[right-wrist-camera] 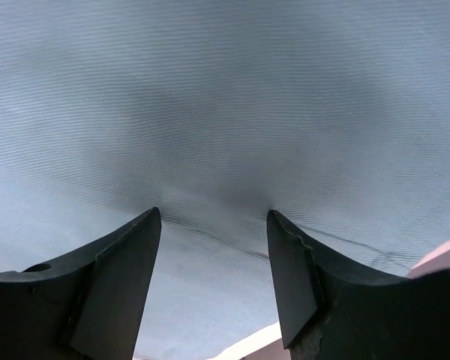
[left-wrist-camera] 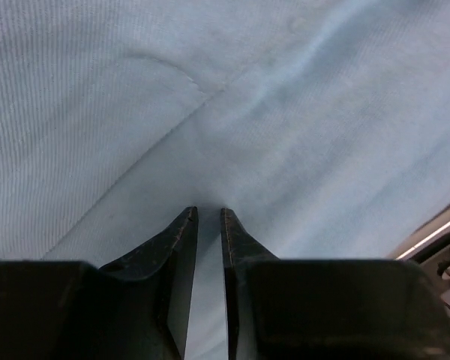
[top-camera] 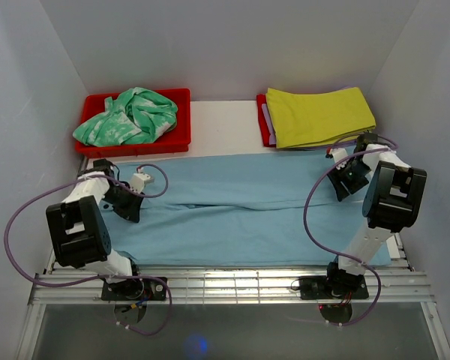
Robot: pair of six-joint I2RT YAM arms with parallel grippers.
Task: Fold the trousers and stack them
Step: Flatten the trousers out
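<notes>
The light sky-blue trousers lie spread flat across the table, waist to hem from side to side. My left gripper moves just above their left end. In the left wrist view its fingertips stand only a narrow gap apart, with flat cloth showing between them and no raised fold. My right gripper is low over the right end about midway between the far and near edges. Its jaws stand wide apart, tips just over the cloth, which shows a seam or fold line between them.
A red bin at the back left holds a crumpled mint-green-and-white garment. A folded yellow-green cloth lies on a red tray at the back right. White walls close in both sides.
</notes>
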